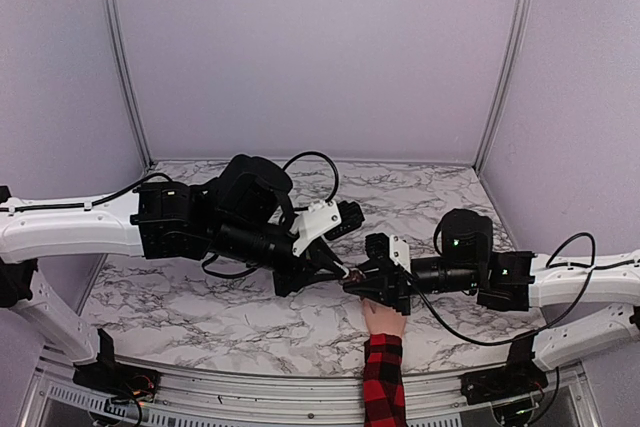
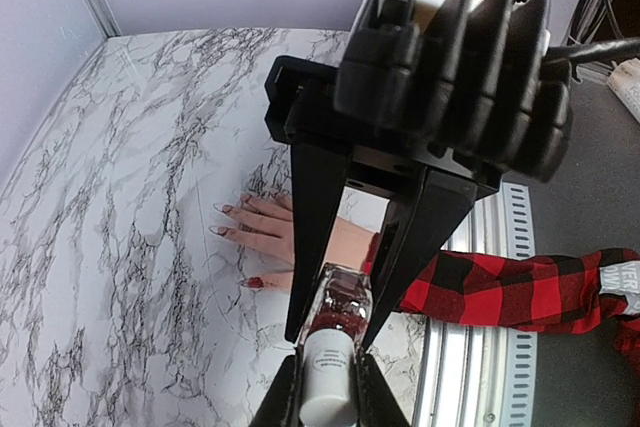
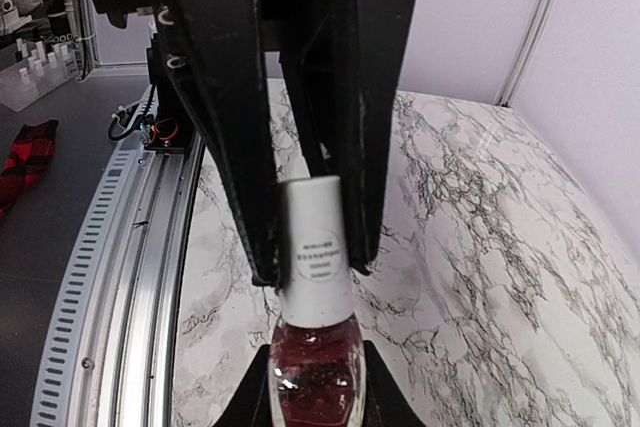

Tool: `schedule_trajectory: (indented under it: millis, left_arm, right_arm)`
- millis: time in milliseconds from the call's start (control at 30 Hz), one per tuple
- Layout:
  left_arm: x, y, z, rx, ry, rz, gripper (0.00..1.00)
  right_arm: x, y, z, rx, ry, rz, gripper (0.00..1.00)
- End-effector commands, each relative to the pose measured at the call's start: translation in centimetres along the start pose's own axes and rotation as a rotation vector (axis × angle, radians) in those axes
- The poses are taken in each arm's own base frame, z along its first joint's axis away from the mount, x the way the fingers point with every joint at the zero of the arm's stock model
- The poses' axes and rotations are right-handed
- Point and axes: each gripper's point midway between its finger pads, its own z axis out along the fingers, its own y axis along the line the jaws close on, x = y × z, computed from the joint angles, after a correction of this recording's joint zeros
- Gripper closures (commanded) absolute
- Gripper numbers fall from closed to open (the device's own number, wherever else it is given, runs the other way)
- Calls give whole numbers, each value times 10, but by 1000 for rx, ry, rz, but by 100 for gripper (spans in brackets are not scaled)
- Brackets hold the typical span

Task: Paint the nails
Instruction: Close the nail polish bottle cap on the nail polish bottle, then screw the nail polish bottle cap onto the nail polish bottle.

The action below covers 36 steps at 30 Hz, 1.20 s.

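Marble tabletop (image 2: 130,197) supports a hand (image 2: 272,234) with nails (image 2: 221,208); left claw (image 2: 327,392) grips the cap (image 2: 328,367), right claw (image 3: 318,399) grips the polish bottle (image 3: 318,372).

Veined marble table (image 1: 200,297); red polish bottle (image 3: 318,377)

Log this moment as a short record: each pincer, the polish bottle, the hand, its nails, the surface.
left pincer: shut on the white cap
right pincer: shut on the glass body of the polish bottle
bottle state: held off the table between both pincers, cap on, red polish inside
hand: flat, fingers spread, in a plaid sleeve
nails: one looks red, the others pale
surface: marble table
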Motion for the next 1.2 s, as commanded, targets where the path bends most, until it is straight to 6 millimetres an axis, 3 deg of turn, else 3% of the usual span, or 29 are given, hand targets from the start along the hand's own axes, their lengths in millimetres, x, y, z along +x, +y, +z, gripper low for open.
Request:
schedule_trajectory:
  millis: [0,233,500,700,967,1067,1167]
  left_arm:
    - [10,-10,8,53,47,38,99]
    - [19,-28,1,150,37,176,89]
    - [18,-32,-3,143,26,273,81]
    - [6,-14,-18,37,-3,239,59]
    - [-24,4,-64,-48,-239,131,43]
    - [-20,13,-71,-72,-323,46,40]
    - [-27,31,-82,-103,-460,-109,39]
  right_arm:
    - [-48,2,-1,-21,-133,-71,100]
    - [-53,17,0,-115,-161,-75,100]
    - [-56,25,-1,-158,-181,-62,100]
    - [-52,24,-1,-152,-176,-56,100]
    - [-51,16,-4,-91,-194,-27,100]
    - [-56,3,-9,-9,-230,3,100]
    - [-64,-20,-15,121,-260,58,100]
